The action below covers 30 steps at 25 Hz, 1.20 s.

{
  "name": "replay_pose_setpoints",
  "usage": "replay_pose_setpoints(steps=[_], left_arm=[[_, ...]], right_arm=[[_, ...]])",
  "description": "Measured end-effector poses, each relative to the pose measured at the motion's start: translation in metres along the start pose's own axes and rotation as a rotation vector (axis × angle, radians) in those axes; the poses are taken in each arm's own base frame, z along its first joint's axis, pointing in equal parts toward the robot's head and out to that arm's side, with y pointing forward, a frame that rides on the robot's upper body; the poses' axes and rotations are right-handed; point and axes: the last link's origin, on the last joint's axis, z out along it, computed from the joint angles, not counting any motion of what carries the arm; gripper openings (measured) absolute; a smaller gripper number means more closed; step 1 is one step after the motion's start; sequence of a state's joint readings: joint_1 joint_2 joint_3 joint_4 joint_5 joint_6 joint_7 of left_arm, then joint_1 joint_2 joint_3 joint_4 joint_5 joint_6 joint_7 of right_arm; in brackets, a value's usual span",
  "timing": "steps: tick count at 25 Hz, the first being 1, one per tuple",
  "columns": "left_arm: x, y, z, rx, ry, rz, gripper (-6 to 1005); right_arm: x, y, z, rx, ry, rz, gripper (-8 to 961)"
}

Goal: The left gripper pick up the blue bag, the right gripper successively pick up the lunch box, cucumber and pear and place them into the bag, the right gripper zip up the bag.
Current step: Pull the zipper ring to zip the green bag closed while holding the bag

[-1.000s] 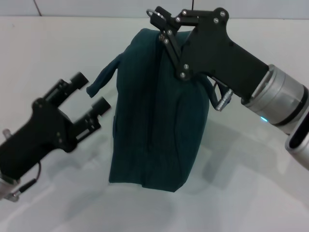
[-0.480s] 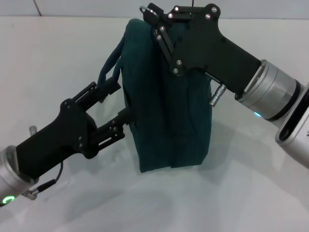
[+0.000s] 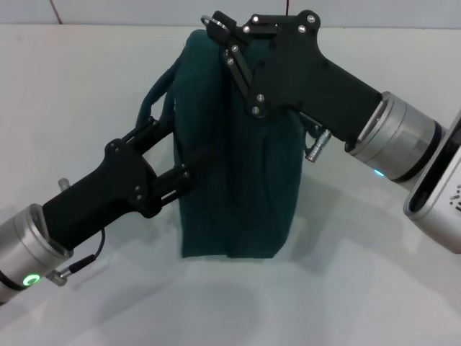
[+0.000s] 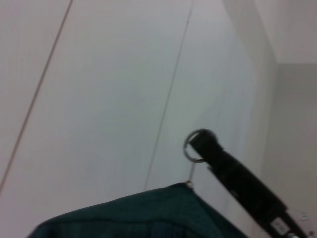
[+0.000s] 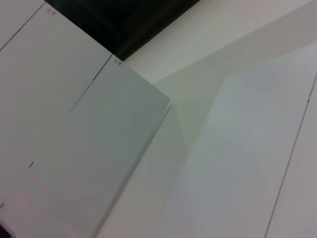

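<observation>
The blue bag (image 3: 238, 166) hangs from the right gripper above the white table (image 3: 86, 79), long side up, and both arms are on it. At its top far corner the right gripper (image 3: 225, 37) has its jaws pinched shut on the silver ring pull (image 3: 210, 20) of the zipper; the left wrist view confirms it, with the ring (image 4: 197, 146) hooked at the tip of that black finger just above the bag's edge. That hold makes sense for closing: the pull has to be dragged along the zipper line, and by the look of it the bag is already shut along what shows, so the zipping seems near its end. The left gripper (image 3: 176, 162) comes in from the near left with its jaws spread, the upper finger up by the loop handle (image 3: 155, 108), the lower one pressed against the bag's side panel. Gripping nothing as far as I can tell; it looks more like a reach to take hold of the hanging bag's side. Lunch box, cucumber and pear are nowhere in view, presumably inside.
</observation>
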<state>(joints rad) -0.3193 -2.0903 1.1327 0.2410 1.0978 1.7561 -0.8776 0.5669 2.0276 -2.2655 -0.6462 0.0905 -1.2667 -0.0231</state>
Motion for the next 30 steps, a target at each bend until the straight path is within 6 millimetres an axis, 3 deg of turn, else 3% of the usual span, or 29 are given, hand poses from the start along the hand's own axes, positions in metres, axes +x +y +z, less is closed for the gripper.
replay_pose_setpoints(steps=[17,22,30], left_arm=[[0.006,-0.017,-0.003,0.094,0.003,0.062,738],[0.005,-0.017,-0.002,0.097,0.003,0.121,664],[0.004,-0.017,0.003,0.088,0.0,0.223,386]], right_arm=[[0.002,0.006,-0.01,0.02,0.017,0.035,12],[0.004,0.007,-0.012,0.022,0.026,0.049,13],[0.008,0.01,-0.019,0.04,0.051,0.077,13]])
